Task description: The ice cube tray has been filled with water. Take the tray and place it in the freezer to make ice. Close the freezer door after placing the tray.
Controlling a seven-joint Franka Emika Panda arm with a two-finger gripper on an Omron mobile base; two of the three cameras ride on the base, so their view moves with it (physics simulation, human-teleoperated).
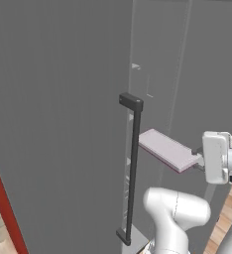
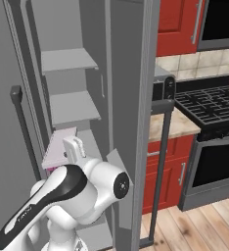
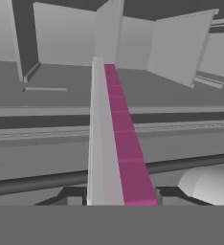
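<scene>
The freezer (image 2: 82, 59) is seen as a tall plain grey cabinet, with its right-hand freezer door (image 2: 131, 98) swung open toward the camera in the right base view, edge-on, its dark bar handle (image 2: 161, 162) on the outer face. The matching left-hand door (image 1: 53, 124) is closed, and its dark vertical handle (image 1: 133, 168) crosses the foreground of the left base view. Inside the open compartment, grey shelves (image 2: 70, 60) are visible, stacked one above another. The ice cube tray (image 1: 167, 149), a thin pale lavender-white slab with a magenta underside, is held roughly level in the air at the mouth of the compartment, just beyond the closed door's handle; whether it touches a shelf cannot be told. The tool (image 1: 200, 159) is clamped on the near short end of the tray, the two fingertips (image 3: 71, 196) pressed against its opposite faces in the hand view. To the right of the freezer, red cupboards (image 2: 168, 171) are noted beneath a speckled beige worktop (image 2: 177, 128), with a black gas stove (image 2: 212, 105) set beside it and a tiled backsplash (image 2: 185, 63) behind. Upper red cupboards (image 2: 177, 24) are mounted above. The floor (image 2: 199, 225) is laid in light wooden planks.
</scene>
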